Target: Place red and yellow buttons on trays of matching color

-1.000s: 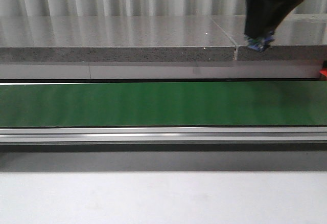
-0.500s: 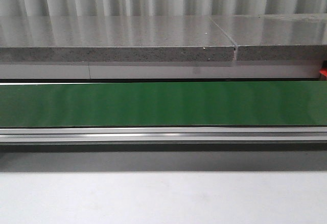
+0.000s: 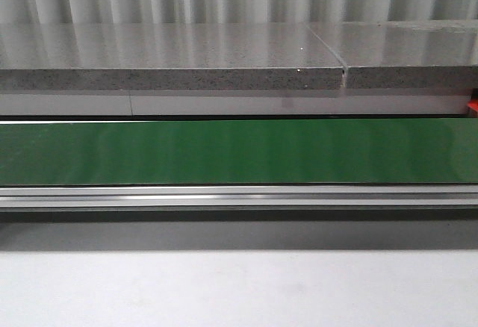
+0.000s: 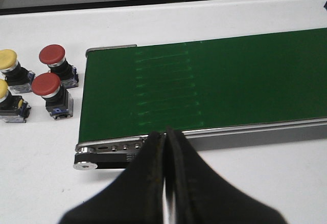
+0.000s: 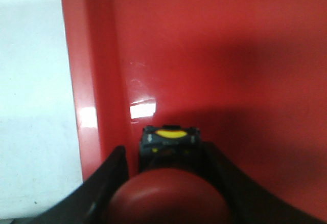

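In the right wrist view my right gripper (image 5: 166,150) is shut on a red button (image 5: 168,196). Its red cap fills the space between the fingers and its black base with a yellow label (image 5: 169,134) points down at the red tray (image 5: 230,55). The left wrist view shows my left gripper (image 4: 166,137) shut and empty, hovering over the near rail of the green belt (image 4: 214,86). Beyond the belt's end, two red buttons (image 4: 52,55) (image 4: 46,84) and two yellow buttons (image 4: 7,59) (image 4: 2,89) stand on the white table. The yellow tray is out of view.
In the front view, the green conveyor belt (image 3: 239,151) runs across with a metal rail (image 3: 239,195) in front and a grey stone ledge (image 3: 172,58) behind. A sliver of red (image 3: 472,107) shows at the right edge. White table (image 5: 36,81) borders the red tray.
One second ago my right arm with a button hung at the top right of the front view. It left that view half a second ago and stays out of it.
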